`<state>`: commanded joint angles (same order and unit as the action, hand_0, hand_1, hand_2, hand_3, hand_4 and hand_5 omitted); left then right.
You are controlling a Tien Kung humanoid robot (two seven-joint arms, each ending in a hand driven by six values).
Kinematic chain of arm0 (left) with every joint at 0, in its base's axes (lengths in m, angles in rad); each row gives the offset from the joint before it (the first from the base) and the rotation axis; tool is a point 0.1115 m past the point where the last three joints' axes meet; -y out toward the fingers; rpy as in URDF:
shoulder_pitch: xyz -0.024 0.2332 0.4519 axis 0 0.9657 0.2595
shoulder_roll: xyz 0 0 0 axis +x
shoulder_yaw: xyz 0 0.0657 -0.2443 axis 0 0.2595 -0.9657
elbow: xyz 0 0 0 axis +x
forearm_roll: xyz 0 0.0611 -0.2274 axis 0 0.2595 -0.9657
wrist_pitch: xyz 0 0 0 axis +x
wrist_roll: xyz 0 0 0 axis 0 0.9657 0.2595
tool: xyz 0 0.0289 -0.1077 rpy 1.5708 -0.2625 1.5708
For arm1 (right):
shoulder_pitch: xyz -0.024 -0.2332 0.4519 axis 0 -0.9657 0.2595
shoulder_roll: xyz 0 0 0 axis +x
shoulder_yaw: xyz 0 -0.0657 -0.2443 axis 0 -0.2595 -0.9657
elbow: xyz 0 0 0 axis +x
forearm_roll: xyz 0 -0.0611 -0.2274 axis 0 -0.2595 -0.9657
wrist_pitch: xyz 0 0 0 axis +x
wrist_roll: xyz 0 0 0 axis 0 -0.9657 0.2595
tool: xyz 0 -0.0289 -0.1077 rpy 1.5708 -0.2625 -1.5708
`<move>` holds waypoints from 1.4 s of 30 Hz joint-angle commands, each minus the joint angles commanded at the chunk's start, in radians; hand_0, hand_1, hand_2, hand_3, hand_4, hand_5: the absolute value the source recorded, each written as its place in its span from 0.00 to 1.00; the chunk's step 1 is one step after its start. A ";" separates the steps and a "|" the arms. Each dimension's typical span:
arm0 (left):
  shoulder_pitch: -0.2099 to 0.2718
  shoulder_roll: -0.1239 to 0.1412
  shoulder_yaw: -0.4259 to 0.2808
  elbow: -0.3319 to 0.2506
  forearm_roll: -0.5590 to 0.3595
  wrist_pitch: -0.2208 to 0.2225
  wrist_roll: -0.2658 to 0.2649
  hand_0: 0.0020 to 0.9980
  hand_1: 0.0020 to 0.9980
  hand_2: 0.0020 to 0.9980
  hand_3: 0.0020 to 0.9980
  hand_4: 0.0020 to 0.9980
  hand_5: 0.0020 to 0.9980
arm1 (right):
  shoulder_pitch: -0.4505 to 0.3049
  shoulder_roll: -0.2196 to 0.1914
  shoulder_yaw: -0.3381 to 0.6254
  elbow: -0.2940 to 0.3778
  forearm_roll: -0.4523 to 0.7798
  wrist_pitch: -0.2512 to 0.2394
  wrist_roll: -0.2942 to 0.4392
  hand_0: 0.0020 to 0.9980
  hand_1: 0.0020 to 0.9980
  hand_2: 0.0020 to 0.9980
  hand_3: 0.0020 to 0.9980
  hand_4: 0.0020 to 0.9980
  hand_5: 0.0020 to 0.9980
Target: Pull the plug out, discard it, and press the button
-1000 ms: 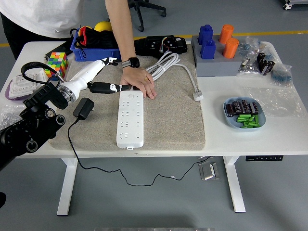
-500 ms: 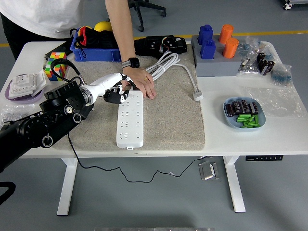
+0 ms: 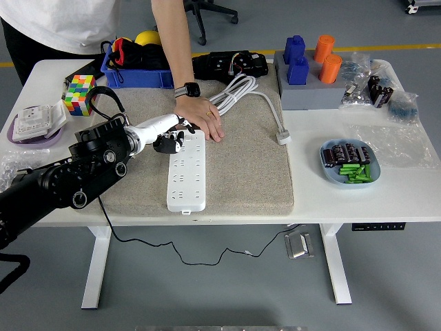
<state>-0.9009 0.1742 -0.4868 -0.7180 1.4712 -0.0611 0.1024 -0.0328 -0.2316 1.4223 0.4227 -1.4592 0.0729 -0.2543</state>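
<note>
A white power strip lies lengthwise on a beige mat; no plug sits in its sockets. My left hand, white with dark fingertips, rests on the strip's far left corner with its fingers curled and holds nothing. A person's hand lies flat on the strip's far end, just right of my hand. The black plug is hidden behind my left forearm; only its black cable shows, hanging below the table edge. The strip's white cord is coiled at the back of the mat.
A Rubik's cube and a blue bin stand at the back left. A black device lies behind the mat. A grey tray with blue and orange blocks and a blue bowl are on the right.
My left arm has come down onto the strip's far end. The hand has curled its fingers. The person's hand has stayed put.
</note>
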 joint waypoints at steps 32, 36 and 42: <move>-0.048 -0.028 0.119 0.076 -0.072 -0.007 0.019 0.07 0.00 0.15 0.76 0.04 0.00 | 0.000 -0.005 -0.008 0.000 0.001 0.000 0.000 0.77 0.73 0.72 0.71 0.89 0.66; -0.023 -0.012 0.008 0.021 -0.017 0.001 0.008 0.07 0.00 0.15 0.76 0.04 0.00 | -0.001 -0.001 -0.002 0.000 -0.001 0.000 0.000 0.77 0.73 0.72 0.71 0.89 0.66; 0.046 0.014 -0.184 -0.086 0.102 0.062 -0.057 0.07 0.01 0.15 0.76 0.04 0.00 | 0.000 0.004 0.004 0.001 -0.002 0.000 0.000 0.77 0.73 0.72 0.71 0.89 0.66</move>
<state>-0.8553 0.1886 -0.6708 -0.8040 1.5730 0.0013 0.0451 -0.0331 -0.2276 1.4261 0.4236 -1.4615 0.0731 -0.2543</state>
